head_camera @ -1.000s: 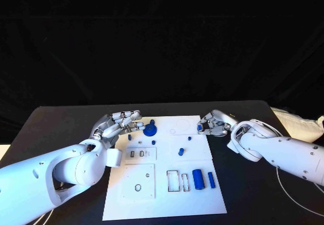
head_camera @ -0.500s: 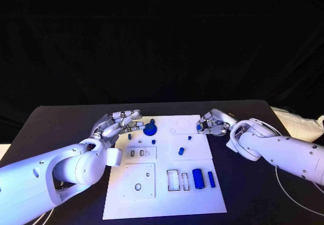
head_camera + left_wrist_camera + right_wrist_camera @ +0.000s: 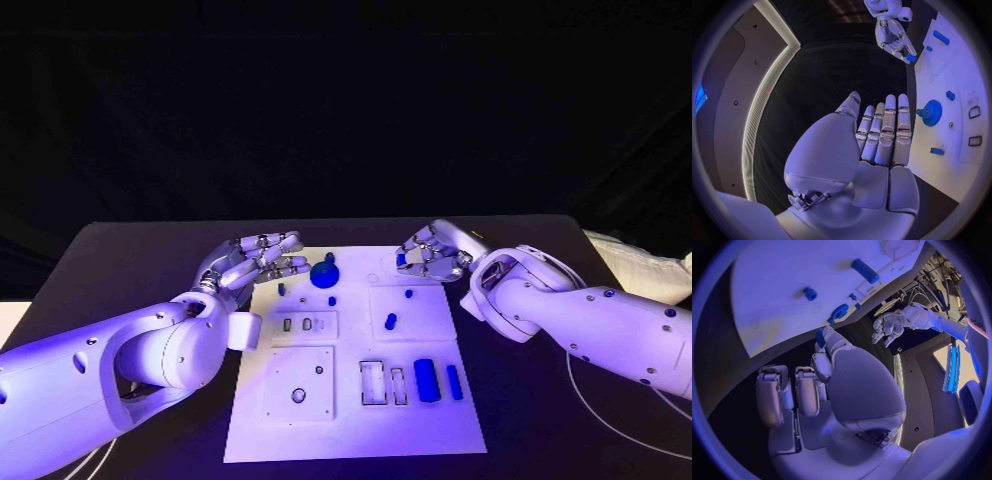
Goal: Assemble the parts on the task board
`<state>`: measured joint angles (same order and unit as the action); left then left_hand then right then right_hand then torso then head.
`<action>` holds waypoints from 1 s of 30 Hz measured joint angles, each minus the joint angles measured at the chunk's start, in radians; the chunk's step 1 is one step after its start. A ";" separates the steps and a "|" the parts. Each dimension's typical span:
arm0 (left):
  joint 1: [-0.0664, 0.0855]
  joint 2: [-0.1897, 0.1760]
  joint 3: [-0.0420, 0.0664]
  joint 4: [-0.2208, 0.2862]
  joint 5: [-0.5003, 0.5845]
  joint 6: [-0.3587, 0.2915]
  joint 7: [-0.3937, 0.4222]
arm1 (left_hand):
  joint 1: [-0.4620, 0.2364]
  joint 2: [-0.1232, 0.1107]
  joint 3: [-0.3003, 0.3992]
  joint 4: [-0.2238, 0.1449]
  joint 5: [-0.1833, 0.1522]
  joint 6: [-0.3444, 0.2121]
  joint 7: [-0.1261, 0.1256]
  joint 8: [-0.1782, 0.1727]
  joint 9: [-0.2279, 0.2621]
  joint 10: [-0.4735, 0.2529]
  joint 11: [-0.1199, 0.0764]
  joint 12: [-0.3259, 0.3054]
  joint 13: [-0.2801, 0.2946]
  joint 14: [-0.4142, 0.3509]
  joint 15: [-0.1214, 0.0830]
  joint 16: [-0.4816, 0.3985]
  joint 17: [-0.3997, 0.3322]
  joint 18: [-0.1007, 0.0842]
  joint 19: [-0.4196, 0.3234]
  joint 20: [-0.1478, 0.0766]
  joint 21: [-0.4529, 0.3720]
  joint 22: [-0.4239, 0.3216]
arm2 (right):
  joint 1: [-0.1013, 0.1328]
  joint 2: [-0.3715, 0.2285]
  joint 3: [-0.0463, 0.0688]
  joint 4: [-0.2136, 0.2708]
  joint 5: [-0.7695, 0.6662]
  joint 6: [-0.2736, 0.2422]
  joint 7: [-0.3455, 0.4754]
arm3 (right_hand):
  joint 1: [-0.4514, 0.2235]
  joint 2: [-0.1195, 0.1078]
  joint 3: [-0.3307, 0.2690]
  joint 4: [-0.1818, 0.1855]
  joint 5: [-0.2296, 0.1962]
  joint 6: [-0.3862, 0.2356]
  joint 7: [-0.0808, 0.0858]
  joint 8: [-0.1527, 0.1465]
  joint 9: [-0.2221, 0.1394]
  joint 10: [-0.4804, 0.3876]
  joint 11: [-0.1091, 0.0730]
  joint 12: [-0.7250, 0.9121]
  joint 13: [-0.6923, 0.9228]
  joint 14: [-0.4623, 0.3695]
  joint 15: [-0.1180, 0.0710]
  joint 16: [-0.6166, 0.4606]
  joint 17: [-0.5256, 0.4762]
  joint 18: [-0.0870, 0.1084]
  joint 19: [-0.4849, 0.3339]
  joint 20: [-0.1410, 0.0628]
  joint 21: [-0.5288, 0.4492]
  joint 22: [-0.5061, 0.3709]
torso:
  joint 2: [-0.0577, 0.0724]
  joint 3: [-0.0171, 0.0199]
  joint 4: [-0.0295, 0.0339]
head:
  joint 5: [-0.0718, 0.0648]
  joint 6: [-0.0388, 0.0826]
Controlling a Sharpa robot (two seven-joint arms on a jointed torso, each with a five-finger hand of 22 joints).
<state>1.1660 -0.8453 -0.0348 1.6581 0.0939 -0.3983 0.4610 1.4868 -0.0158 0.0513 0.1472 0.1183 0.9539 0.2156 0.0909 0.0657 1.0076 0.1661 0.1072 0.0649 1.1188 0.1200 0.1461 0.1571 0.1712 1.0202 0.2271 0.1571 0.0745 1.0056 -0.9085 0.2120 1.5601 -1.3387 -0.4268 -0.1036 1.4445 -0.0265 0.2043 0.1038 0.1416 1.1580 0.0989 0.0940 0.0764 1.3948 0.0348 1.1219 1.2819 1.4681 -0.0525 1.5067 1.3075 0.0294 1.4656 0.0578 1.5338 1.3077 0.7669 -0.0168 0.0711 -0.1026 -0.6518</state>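
A black table (image 3: 144, 260) carries the white task board (image 3: 346, 425) — lying flat, roughly mid-table.

Task board set, count by kind

One black table (image 3: 130, 262); one white task board (image 3: 353, 430); two white arms, each with one silver hand, namely the left hand (image 3: 257, 258) and the right hand (image 3: 433, 252). Blue parts on the board: one gear (image 3: 325, 275), one thick cylinder (image 3: 427, 380), one slim bar (image 3: 453, 382) and four small pegs (image 3: 389, 321). One further blue piece (image 3: 402, 260) sits in the right hand's fingers. That makes eight blue parts. Two tall rectangular slots (image 3: 371, 383) are outlined beside the cylinder.
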 measured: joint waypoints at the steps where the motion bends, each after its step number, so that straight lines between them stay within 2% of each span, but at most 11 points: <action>1: 0.000 -0.001 0.000 -0.002 0.000 0.000 0.000 | 0.000 0.000 0.000 0.000 0.000 0.000 0.000 0.000 0.000 0.000 0.000 0.000 0.000 0.000 0.000 0.000 0.000 0.000 0.000 0.000 0.000 0.000 | 0.000 0.014 0.000 0.020 -0.006 -0.001 -0.020 | 0.000 0.000 0.003 -0.001 0.004 0.000 0.000 0.000 0.000 0.000 0.000 0.000 -0.002 0.000 0.000 0.000 0.000 0.000 0.000 0.000 0.000 0.000 | -0.001 -0.0008 0.0009 | 0.002 -0.002; 5: 0.000 -0.002 0.000 -0.009 0.000 0.000 0.000 | 0.000 0.000 0.000 0.000 0.000 0.000 0.000 0.000 0.000 0.000 0.000 0.000 0.000 0.000 0.000 0.000 0.000 0.000 0.000 0.000 0.000 0.000 | -0.001 0.052 0.000 0.051 -0.022 0.000 -0.062 | -0.004 -0.002 0.006 0.000 0.015 0.000 0.000 -0.006 0.000 0.000 0.000 -0.005 -0.011 0.000 0.000 0.000 0.000 0.000 0.000 0.000 0.000 0.000 | -0.006 -0.0042 0.0047 | 0.007 -0.010; 8: 0.000 -0.004 0.000 -0.019 0.000 0.000 0.001 | 0.000 0.000 0.003 -0.003 0.000 0.000 0.000 0.000 0.000 0.000 0.000 0.000 0.000 0.000 0.000 0.000 0.001 0.000 0.000 0.000 0.000 -0.001 | -0.004 0.090 -0.006 0.071 -0.037 0.004 -0.099 | -0.011 -0.002 0.010 -0.002 0.015 -0.002 -0.002 -0.007 0.000 0.000 0.000 -0.007 -0.016 0.000 0.000 0.000 0.000 0.000 0.000 0.000 0.000 0.000 | -0.010 -0.0084 0.0083 | 0.013 -0.019; 15: 0.000 -0.005 0.000 -0.046 0.003 0.000 0.003 | 0.000 0.000 0.000 -0.005 0.000 0.000 0.000 0.000 0.000 0.000 0.000 0.000 0.000 0.000 0.000 0.000 0.001 0.000 0.000 0.000 0.000 -0.001 | -0.015 0.169 -0.038 0.078 -0.086 0.029 -0.170 | -0.023 0.003 0.010 -0.002 0.021 -0.003 -0.003 -0.016 0.000 0.000 -0.001 -0.013 -0.019 0.000 0.000 -0.004 0.000 0.000 0.000 0.000 0.000 0.000 | -0.019 -0.0184 0.0149 | 0.029 -0.033; 19: 0.000 -0.005 0.000 -0.050 0.006 0.000 0.004 | 0.000 0.000 0.000 -0.005 0.000 0.000 0.000 0.000 0.000 0.000 0.000 0.000 0.000 0.000 0.000 0.000 0.001 0.000 0.000 0.000 0.000 -0.001 | -0.030 0.203 -0.053 0.068 -0.114 0.048 -0.201 | -0.045 0.008 0.010 -0.001 0.021 -0.004 -0.003 -0.017 -0.001 0.002 -0.002 -0.015 -0.021 0.000 0.000 -0.004 0.000 0.000 0.000 0.000 0.000 0.000 | -0.022 -0.0240 0.0186 | 0.031 -0.040; 22: 0.000 -0.005 0.000 -0.051 0.008 0.000 0.005 | 0.000 0.000 0.000 -0.005 0.000 0.000 0.000 0.000 0.000 0.000 0.000 0.000 0.000 0.000 0.000 0.000 0.001 0.000 0.000 0.000 0.000 -0.001 | -0.039 0.220 -0.060 0.057 -0.130 0.058 -0.218 | -0.046 0.006 0.010 -0.001 0.022 -0.004 -0.003 -0.017 -0.002 0.005 -0.005 -0.019 -0.021 0.000 0.000 -0.004 0.000 0.000 0.000 0.000 0.000 0.000 | -0.023 -0.0278 0.0219 | 0.031 -0.044; 26: 0.000 -0.004 0.000 -0.051 0.010 0.000 0.005 | 0.004 0.004 0.000 -0.005 0.000 0.000 0.000 0.000 0.000 0.000 0.000 0.000 0.000 0.000 0.000 0.000 0.002 0.000 0.000 0.000 0.000 -0.001 | -0.049 0.239 -0.067 0.050 -0.150 0.072 -0.239 | -0.048 0.005 0.011 -0.001 0.025 -0.005 -0.004 -0.017 -0.002 0.005 -0.005 -0.021 -0.021 0.000 0.000 -0.008 0.000 0.000 0.000 0.000 0.000 0.000 | -0.023 -0.0290 0.0240 | 0.034 -0.046; 30: 0.000 -0.002 0.000 -0.051 0.011 0.000 0.005 | 0.004 0.004 0.000 -0.005 0.000 0.000 0.000 0.000 0.000 0.000 0.000 0.000 0.000 0.000 0.000 0.000 0.002 0.000 0.000 0.000 0.000 -0.001 | -0.058 0.253 -0.071 0.042 -0.165 0.082 -0.256 | -0.050 0.003 0.012 0.000 0.029 -0.006 -0.004 -0.017 -0.002 0.005 -0.005 -0.021 -0.023 0.000 0.000 -0.009 0.000 0.000 0.000 0.000 -0.004 0.000 | -0.023 -0.0294 0.0234 | 0.036 -0.047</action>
<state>1.1663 -0.8472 -0.0346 1.6070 0.1052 -0.3984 0.4661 1.4907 -0.0120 0.0512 0.1418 0.1183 0.9539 0.2156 0.0909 0.0658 1.0077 0.1661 0.1072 0.0650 1.1188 0.1200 0.1461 0.1588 0.1712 1.0202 0.2271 0.1571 0.0737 0.9476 -0.6551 0.1411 1.6023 -1.5036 -0.3447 -0.3597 1.3944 -0.0240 0.2159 0.1038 0.1705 1.1517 0.0945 0.0772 0.0747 1.4001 0.0295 1.1008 1.2590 1.4682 -0.0522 1.4977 1.3073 0.0295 1.4659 0.0575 1.5297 1.3074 0.7436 -0.0462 0.0945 -0.0669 -0.6983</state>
